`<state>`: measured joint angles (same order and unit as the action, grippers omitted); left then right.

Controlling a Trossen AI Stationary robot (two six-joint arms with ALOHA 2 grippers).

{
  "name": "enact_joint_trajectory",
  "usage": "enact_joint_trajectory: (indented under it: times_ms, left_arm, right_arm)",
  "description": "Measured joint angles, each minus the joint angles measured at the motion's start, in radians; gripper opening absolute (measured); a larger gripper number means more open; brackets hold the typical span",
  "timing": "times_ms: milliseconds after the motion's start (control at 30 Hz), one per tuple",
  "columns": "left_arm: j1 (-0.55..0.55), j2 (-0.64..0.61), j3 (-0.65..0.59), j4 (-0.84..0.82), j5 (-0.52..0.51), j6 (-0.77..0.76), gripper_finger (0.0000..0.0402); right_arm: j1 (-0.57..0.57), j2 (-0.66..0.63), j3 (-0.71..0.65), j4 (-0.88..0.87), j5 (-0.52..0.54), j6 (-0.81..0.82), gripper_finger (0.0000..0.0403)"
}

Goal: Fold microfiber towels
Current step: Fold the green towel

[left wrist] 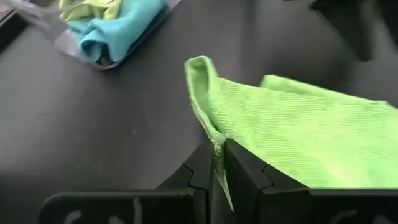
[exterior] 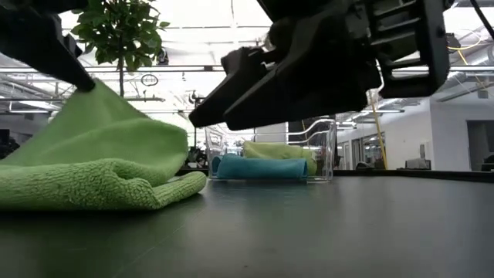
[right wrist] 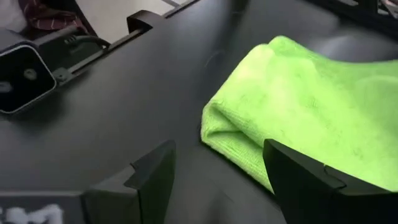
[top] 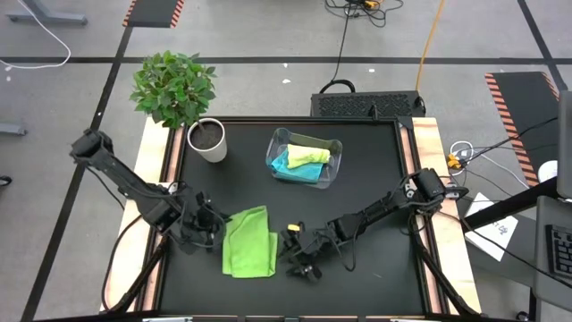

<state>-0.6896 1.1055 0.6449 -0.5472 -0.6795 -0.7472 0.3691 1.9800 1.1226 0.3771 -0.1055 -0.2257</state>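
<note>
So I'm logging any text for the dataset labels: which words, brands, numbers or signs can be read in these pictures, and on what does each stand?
None can be read.
Pale marks on the left gripper: cut off at the picture's edge, unreadable.
Pale marks on the right gripper: cut off too, unreadable.
Paper sheet on the floor beside the table: print too small to read.

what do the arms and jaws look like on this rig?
Both arms are dark, near-black jointed links with black cables along them. The left gripper has flat, blocky matte-black jaws with stepped inner edges and faint pale lettering on the body below them. The right gripper has the same black, angular, wedge-shaped jaws.
</note>
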Motion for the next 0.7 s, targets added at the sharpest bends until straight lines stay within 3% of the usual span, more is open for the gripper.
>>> enact_joint_trajectory:
  times_ms: [233, 333, 533, 700]
  left_arm:
    - [0.041, 0.097, 0.0, 0.042, 0.009, -0.015, 0.0042]
    - [0.055, 0.134, 0.0, 0.047, 0.005, -0.013, 0.0042]
    - [0.068, 0.152, 0.0, 0.071, 0.001, 0.008, 0.0042]
    - [0.058, 0.152, 0.0, 0.142, -0.001, 0.082, 0.0042]
  right_arm:
    - [0.004, 0.0, 0.017, 0.012, -0.002, -0.008, 0.0231]
    - [-0.006, 0.006, 0.017, 0.083, -0.056, 0.087, 0.0231]
    - [-0.036, 0.065, 0.022, 0.256, -0.161, 0.425, 0.0231]
    - [-0.039, 0.151, 0.089, 0.208, -0.157, 0.473, 0.0231]
